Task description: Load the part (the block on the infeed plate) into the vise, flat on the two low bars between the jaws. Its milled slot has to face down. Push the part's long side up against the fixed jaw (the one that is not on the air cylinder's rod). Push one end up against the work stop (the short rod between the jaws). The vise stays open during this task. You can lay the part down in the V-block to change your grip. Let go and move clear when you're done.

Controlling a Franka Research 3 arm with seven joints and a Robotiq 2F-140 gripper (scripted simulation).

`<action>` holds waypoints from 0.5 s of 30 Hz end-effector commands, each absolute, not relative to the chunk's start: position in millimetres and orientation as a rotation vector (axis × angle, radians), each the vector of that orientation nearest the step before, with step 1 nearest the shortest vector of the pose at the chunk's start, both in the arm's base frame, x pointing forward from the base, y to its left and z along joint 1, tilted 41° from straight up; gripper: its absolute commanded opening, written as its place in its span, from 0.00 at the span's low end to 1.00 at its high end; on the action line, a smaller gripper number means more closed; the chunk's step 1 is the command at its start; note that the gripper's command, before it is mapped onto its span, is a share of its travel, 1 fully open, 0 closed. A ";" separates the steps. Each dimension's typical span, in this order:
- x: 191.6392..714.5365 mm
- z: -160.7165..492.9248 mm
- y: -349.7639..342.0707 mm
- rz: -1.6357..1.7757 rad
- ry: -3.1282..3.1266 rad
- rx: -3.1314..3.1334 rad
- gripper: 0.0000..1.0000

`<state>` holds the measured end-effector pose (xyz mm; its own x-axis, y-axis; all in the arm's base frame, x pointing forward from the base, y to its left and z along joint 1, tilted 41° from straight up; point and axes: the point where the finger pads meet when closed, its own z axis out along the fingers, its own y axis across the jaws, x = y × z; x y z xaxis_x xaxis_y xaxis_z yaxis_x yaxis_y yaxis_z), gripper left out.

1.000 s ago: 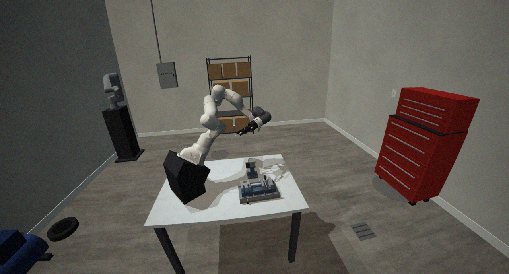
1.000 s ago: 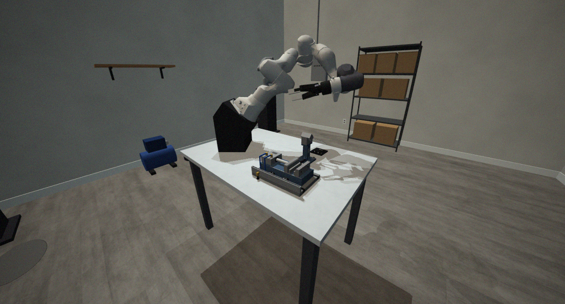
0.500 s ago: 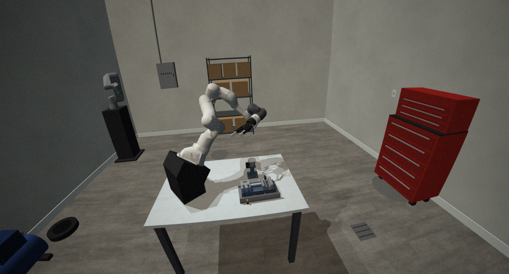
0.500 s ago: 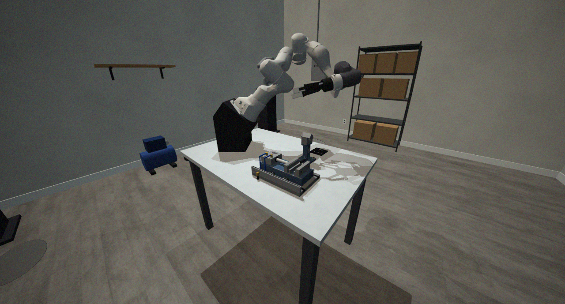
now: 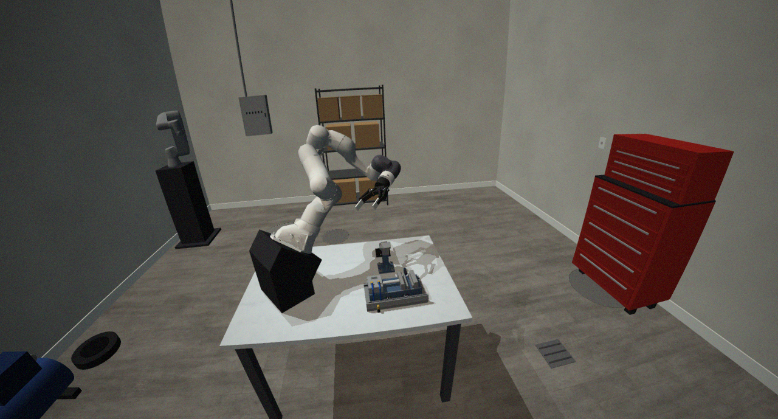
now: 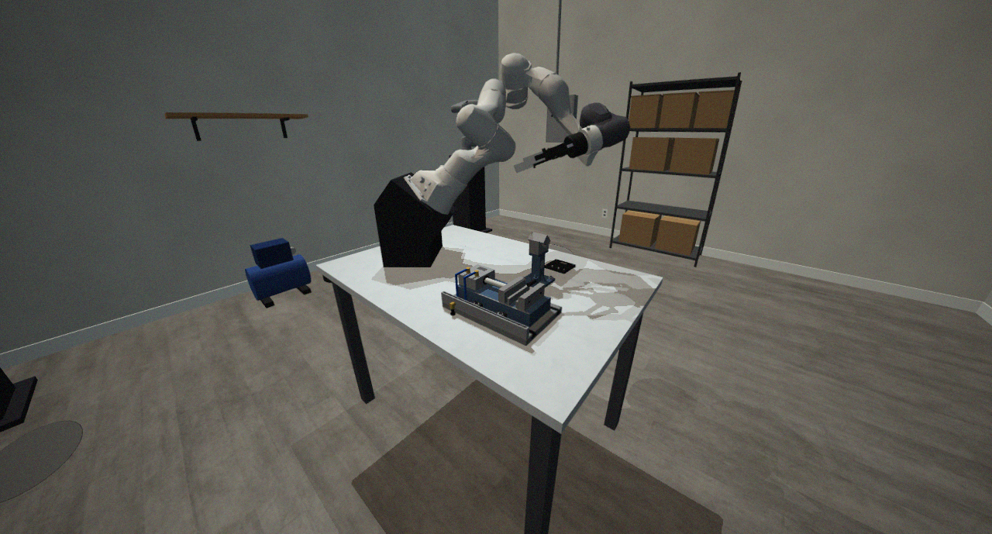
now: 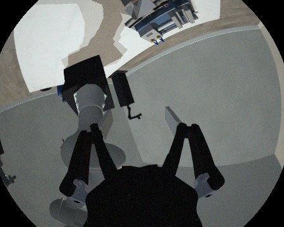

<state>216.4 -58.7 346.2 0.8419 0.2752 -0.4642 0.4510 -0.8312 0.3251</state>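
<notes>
My gripper (image 5: pixel 369 202) (image 6: pixel 525 163) (image 7: pixel 138 113) is open and empty. It hangs high above the far side of the white table (image 5: pixel 326 318) (image 6: pixel 555 371), well away from the fixtures. The vise (image 5: pixel 394 288) (image 6: pixel 497 298) (image 7: pixel 163 17) stands open on its grey base near the table's front right. Behind it the grey V-block sits on top of its blue stand (image 5: pixel 386 265) (image 6: pixel 535 270). The dark infeed plate (image 6: pixel 559 266) lies flat beyond the stand and holds the part. The slot's side is too small to tell.
The black robot pedestal (image 5: pixel 282 275) (image 6: pixel 405 225) stands at the table's left. A shelf rack with cardboard boxes (image 5: pixel 351 138) (image 6: pixel 676 156) is behind the arm. A red tool chest (image 5: pixel 647 221) stands at the right wall.
</notes>
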 end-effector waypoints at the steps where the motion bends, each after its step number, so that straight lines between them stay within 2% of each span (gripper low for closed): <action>1: 225.1 348.5 -62.9 -0.528 0.625 2.560 0.76; 15: 252.1 355.6 -56.4 -0.369 0.828 2.455 0.76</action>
<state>240.6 -55.3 352.8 0.8037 0.4279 -0.4135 0.5787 -0.7239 0.3756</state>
